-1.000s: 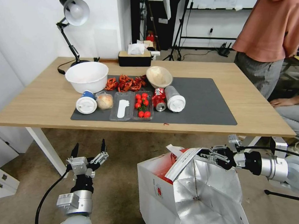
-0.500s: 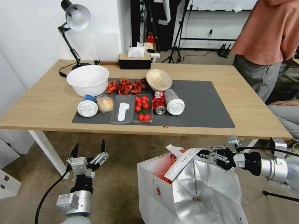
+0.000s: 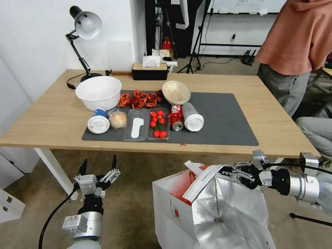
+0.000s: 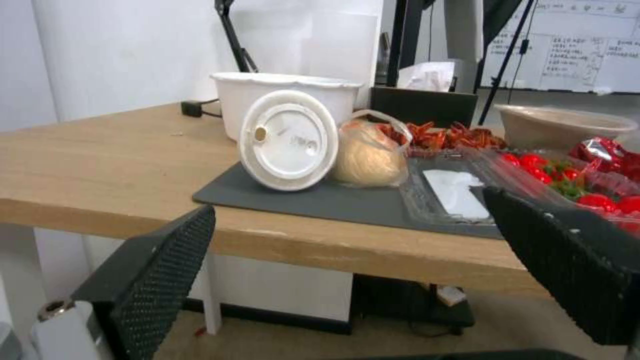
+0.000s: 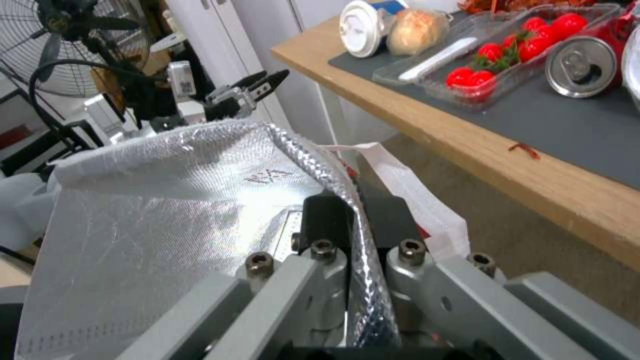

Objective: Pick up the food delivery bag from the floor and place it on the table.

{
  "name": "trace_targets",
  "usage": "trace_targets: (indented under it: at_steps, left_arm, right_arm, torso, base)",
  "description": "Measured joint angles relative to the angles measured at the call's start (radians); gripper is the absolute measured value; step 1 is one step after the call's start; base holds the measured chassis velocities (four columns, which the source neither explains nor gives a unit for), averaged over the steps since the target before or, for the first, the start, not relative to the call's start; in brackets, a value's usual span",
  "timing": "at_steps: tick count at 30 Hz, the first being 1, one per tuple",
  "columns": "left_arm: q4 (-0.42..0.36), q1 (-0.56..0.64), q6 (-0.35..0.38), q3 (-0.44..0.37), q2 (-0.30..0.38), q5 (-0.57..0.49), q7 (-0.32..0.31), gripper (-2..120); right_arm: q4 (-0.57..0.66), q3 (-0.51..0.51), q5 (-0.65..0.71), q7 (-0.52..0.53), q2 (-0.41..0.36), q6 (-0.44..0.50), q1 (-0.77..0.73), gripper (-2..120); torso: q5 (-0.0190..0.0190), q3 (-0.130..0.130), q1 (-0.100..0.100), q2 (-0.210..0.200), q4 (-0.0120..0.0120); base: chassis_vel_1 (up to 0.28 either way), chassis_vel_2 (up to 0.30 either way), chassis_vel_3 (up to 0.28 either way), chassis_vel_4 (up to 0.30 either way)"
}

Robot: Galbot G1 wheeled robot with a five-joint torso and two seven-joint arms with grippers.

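Left tool (image 3: 98,165) spread, idle; right tool (image 3: 232,172) clamped

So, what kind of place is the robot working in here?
Probably an office or lab set up for a meal scene: a whiteboard with writing and light stands behind, a desk lamp on the table, carpet floor.
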Motion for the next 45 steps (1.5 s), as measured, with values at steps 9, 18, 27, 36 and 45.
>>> trace_targets:
  at_steps: [9, 18, 27, 36, 45]
  left_arm:
    - [0.005, 0.004, -0.010, 0.006, -0.005, -0.019, 0.006, 100]
    - [0.006, 0.006, -0.011, 0.002, -0.005, -0.008, -0.001, 100]
    - [0.007, 0.005, -0.011, -0.001, -0.004, -0.004, -0.001, 100]
    - [0.008, -0.003, -0.012, -0.002, 0.000, 0.001, -0.013, 100]
    - [0.002, -0.007, -0.012, -0.011, 0.007, -0.002, -0.025, 100]
  right_arm:
    - [0.000, -0.003, -0.002, 0.000, 0.000, 0.001, 0.000, 0]
    - [-0.003, -0.010, -0.006, -0.005, 0.002, 0.002, 0.000, 0]
    - [-0.015, -0.007, 0.013, -0.039, -0.005, -0.001, -0.002, 0]
    - [-0.014, 0.030, 0.115, -0.045, -0.073, -0.019, -0.021, 0]
    - [-0.008, 0.068, 0.264, -0.057, -0.172, -0.038, -0.028, 0]
  torso:
    - [0.0000, 0.013, 0.009, 0.022, 0.0001]
    - [0.0000, 0.011, 0.008, 0.019, 0.0001]
    - [0.0000, 0.009, 0.006, 0.015, 0.0000]
    - [0.0000, 0.008, 0.005, 0.013, 0.0000]
    - [0.0000, 0.007, 0.005, 0.011, 0.0000]
  base:
    - [0.000, 0.000, 0.000, 0.000]
    - [0.000, 0.000, 0.000, 0.000]
    - [0.000, 0.000, 0.000, 0.000]
    - [0.000, 0.000, 0.000, 0.000]
    - [0.000, 0.000, 0.000, 0.000]
